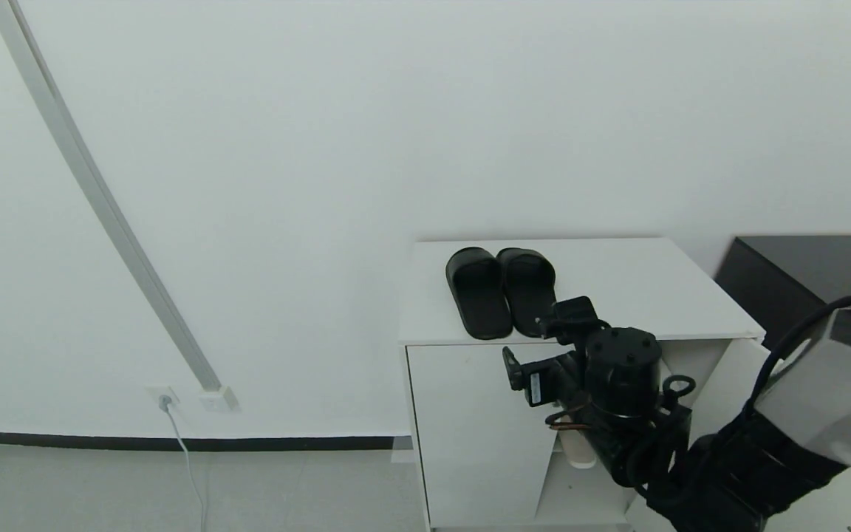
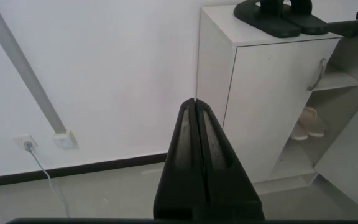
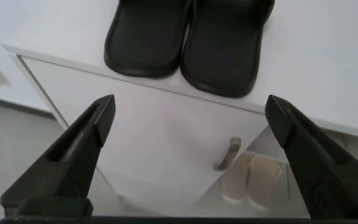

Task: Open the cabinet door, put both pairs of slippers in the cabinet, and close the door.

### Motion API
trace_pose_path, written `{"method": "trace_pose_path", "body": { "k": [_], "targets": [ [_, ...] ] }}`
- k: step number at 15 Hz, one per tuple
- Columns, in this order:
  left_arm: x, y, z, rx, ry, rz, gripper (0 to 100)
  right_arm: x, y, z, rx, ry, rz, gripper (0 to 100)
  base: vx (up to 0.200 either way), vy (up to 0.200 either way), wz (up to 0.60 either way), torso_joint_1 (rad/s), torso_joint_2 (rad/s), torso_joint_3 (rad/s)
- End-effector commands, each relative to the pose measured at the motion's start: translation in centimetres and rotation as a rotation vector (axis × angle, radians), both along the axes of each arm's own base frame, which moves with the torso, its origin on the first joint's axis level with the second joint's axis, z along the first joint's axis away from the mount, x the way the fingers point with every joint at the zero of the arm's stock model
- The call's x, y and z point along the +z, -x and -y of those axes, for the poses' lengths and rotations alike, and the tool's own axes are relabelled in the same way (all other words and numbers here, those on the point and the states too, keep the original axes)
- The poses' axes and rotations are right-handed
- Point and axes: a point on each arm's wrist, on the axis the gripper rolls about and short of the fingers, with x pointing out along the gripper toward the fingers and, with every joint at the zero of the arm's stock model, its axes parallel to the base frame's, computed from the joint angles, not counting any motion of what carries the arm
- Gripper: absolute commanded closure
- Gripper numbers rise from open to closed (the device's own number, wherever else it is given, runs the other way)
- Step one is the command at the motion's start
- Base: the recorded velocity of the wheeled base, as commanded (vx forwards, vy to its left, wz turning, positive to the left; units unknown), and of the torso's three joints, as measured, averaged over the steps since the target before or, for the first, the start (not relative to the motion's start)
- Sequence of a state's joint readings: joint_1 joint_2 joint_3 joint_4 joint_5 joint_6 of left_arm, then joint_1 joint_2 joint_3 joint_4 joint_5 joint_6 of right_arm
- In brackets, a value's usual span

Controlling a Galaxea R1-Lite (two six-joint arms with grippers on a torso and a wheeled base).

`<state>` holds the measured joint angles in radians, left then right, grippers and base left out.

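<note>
Black slide slippers [image 1: 499, 292], a matte moulded pair, sit side by side on top of the white cabinet [image 1: 617, 284], at its front edge towards the left. The fingers of the right gripper [image 1: 525, 338] are spread wide with nothing between them. It hangs in front of the cabinet's upper front edge, just short of the black pair and not touching. The fingers of the left gripper [image 2: 196, 112] are pressed together and empty, well apart from the cabinet, off to its left. The cabinet's left door [image 1: 470, 428] is shut and has a curved metal handle [image 3: 227, 154]; the right door [image 1: 728, 377] is swung open. A pale pair of beige slippers [image 3: 253, 180] lies side by side on a shelf inside the open half. There is a wall socket [image 1: 163, 400] with a white cable [image 1: 189, 465] on the wall to the left, and dark furniture [image 1: 802, 266] to the right.
</note>
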<state>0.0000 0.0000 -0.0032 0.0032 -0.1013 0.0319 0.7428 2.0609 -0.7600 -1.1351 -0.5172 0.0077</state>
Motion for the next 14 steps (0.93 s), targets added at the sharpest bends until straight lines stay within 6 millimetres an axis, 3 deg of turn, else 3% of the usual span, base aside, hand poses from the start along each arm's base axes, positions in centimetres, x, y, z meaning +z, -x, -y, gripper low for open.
{"method": "trace_pose_path", "body": {
  "k": [1,3,6,11,14],
  "targets": [
    [0.0,0.0,0.0,0.000,0.000,0.000,100,6.8,0.4,-0.6,0.003,-0.126,0.020,0,0.000,0.000,0.00,0.000,0.00,0.000],
    [0.0,0.0,0.0,0.000,0.000,0.000,100,9.7,-0.3,-1.2,-0.021,-0.157,-0.054,0,0.000,0.000,0.00,0.000,0.00,0.000],
    [0.0,0.0,0.0,0.000,0.000,-0.002,100,12.2,-0.9,-2.0,-0.145,-0.193,-0.139,0,0.000,0.000,0.00,0.000,0.00,0.000],
    [0.0,0.0,0.0,0.000,-0.002,-0.001,100,9.9,-1.1,-2.3,-0.157,-0.165,-0.183,0,0.000,0.000,0.00,0.000,0.00,0.000],
    [0.0,0.0,0.0,0.000,-0.002,-0.001,100,7.6,-1.4,-2.6,-0.156,-0.156,-0.185,0,0.200,0.000,0.00,-0.001,0.00,0.007]
  ]
}}
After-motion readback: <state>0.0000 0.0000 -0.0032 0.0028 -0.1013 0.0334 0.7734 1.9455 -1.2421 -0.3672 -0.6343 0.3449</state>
